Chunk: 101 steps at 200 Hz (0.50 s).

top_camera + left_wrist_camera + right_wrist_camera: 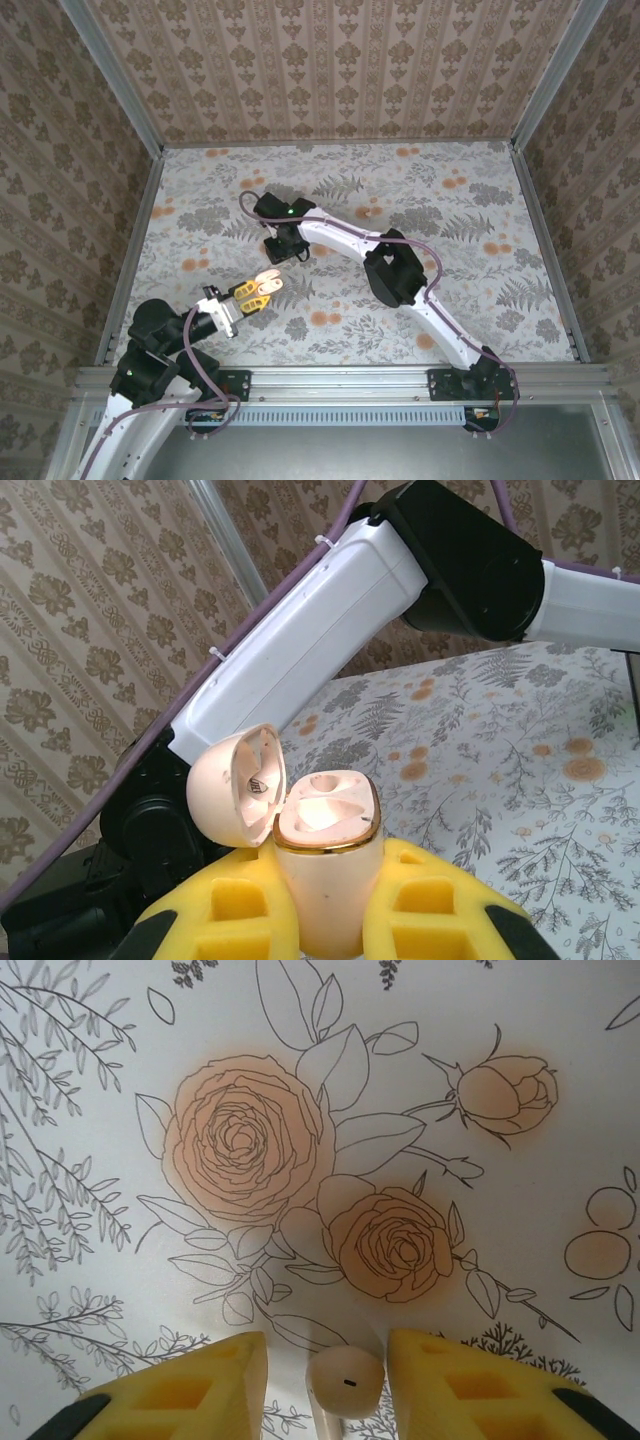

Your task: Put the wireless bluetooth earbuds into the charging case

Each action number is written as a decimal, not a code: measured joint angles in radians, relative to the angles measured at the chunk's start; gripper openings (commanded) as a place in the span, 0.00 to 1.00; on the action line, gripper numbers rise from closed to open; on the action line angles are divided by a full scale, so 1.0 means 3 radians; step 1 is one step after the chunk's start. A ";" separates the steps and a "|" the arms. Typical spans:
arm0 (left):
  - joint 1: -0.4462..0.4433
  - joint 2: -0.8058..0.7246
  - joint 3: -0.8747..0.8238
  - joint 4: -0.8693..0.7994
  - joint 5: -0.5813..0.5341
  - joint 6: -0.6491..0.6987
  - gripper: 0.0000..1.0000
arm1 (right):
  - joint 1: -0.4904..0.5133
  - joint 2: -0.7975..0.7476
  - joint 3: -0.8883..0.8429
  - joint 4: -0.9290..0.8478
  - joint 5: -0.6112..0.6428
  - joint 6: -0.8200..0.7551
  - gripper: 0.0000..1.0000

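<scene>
1. The floral table point(480, 200) lies all round the charging case point(325, 825), which is held up off it.
2. The left gripper point(258, 290) is clenched on the case's lower body. The lid is hinged open.
3. The right gripper point(328, 1360) points down at the table just beyond the case. Its jaws are released and straddle one earbud point(346, 1381), with a gap on one side.
4. Progress, as I judge it: the case is opened and presented, both sockets look empty, and the earbud is not yet gripped. Picking up and seating both earbuds remain.
5. A small dark mark sits inside the lid, too small to read. No brand name is legible.
</scene>
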 measured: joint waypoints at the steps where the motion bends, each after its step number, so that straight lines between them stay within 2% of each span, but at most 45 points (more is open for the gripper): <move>1: 0.0000 0.0001 0.0000 0.0000 -0.0004 0.0000 0.00 | 0.0001 0.0003 0.0005 -0.0004 0.0006 0.0000 0.34; 51: 0.0000 0.0146 0.0014 -0.0013 -0.0043 -0.0086 0.00 | 0.0025 0.0061 0.0134 -0.0153 0.0156 -0.0025 0.23; 101: 0.0000 0.0160 0.0019 0.0023 -0.0046 -0.0174 0.00 | 0.0028 -0.0050 -0.0036 -0.0151 0.0272 0.0042 0.19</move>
